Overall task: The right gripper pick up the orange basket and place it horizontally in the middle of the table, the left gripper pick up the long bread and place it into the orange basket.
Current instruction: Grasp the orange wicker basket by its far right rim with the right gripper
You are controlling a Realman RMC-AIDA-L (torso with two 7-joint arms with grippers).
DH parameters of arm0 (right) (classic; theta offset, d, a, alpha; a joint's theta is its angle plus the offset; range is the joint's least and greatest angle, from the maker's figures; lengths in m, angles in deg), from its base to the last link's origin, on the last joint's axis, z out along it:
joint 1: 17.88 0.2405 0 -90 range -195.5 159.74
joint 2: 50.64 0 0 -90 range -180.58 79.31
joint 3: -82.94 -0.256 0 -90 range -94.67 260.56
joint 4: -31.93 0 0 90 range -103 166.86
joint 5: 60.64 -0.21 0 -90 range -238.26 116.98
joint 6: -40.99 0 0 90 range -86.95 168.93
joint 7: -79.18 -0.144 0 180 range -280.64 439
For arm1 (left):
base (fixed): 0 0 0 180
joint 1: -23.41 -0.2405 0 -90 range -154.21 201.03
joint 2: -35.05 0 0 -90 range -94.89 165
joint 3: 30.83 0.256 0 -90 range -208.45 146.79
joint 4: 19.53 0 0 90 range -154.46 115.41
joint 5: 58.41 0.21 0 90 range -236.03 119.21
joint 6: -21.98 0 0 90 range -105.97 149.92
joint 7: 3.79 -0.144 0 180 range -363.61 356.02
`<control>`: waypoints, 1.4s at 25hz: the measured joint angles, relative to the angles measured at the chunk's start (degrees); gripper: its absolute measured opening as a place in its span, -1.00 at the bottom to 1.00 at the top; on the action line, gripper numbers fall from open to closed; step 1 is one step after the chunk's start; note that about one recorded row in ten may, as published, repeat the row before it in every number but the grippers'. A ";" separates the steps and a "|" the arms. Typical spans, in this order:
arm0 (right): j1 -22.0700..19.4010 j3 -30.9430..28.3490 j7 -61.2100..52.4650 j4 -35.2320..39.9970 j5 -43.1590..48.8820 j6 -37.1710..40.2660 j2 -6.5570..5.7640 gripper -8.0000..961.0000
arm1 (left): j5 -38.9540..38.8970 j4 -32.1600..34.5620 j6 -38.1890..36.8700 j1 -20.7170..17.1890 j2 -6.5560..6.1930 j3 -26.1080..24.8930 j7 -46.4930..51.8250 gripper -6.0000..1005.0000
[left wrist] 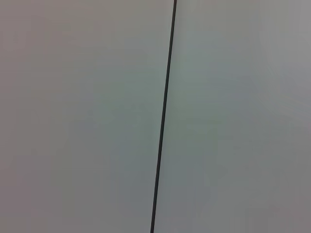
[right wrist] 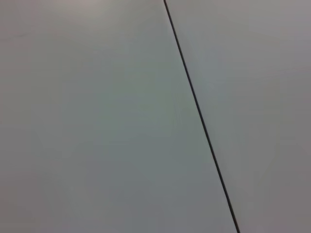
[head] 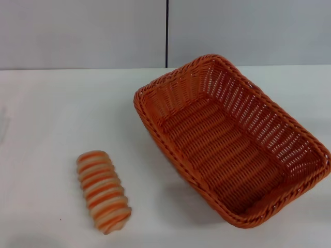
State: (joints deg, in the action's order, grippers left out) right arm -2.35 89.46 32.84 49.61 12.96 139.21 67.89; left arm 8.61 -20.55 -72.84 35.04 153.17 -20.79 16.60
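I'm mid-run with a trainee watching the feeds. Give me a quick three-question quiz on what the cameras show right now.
1. True or false: the long bread already lies inside the orange basket.
2. On which side of the basket does the bread lie in the head view: the robot's left or right?
3. Multiple choice: both wrist views show A) the basket, B) only a pale wall with a dark seam, C) the bread.

Key: 1 false, it lies on the table, apart from the basket. 2 left. 3 B.
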 joint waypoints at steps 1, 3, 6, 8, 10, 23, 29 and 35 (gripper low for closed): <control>0.18 0.02 -0.01 0.02 0.02 -0.02 0.01 0.30 | 0.00 0.06 -0.05 0.01 0.00 -0.01 0.00 0.56; 0.39 0.05 -0.08 0.20 0.05 -0.02 0.01 0.29 | -0.02 0.14 -0.06 0.03 0.00 -0.02 0.00 0.56; 0.41 0.05 -0.79 0.75 0.06 -0.02 0.03 0.28 | -0.03 0.15 0.08 0.04 0.00 -0.02 0.00 0.56; 0.41 0.06 -2.38 1.30 0.07 -0.07 0.04 0.27 | -0.05 0.15 0.31 0.13 0.01 -0.04 0.00 0.56; 0.41 0.08 -2.68 1.46 0.10 -0.08 0.04 0.26 | -0.05 0.16 0.44 0.28 0.00 -0.07 0.00 0.56; 0.26 0.16 -34.06 23.95 16.05 -9.85 0.05 0.21 | -0.05 1.01 2.98 2.26 0.00 -0.64 0.00 0.56; 1.58 2.17 -59.25 43.78 30.50 -9.63 -0.22 0.19 | -0.04 1.04 3.86 3.08 0.01 -0.64 0.00 0.56; 5.20 9.08 -75.16 54.26 44.29 -4.98 -2.04 0.16 | -0.04 1.03 4.14 3.40 0.00 -0.63 0.00 0.56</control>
State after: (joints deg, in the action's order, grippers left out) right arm 2.85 98.54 -42.32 103.86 57.25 134.23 65.85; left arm 8.57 -19.52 -68.69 38.43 153.18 -21.42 16.59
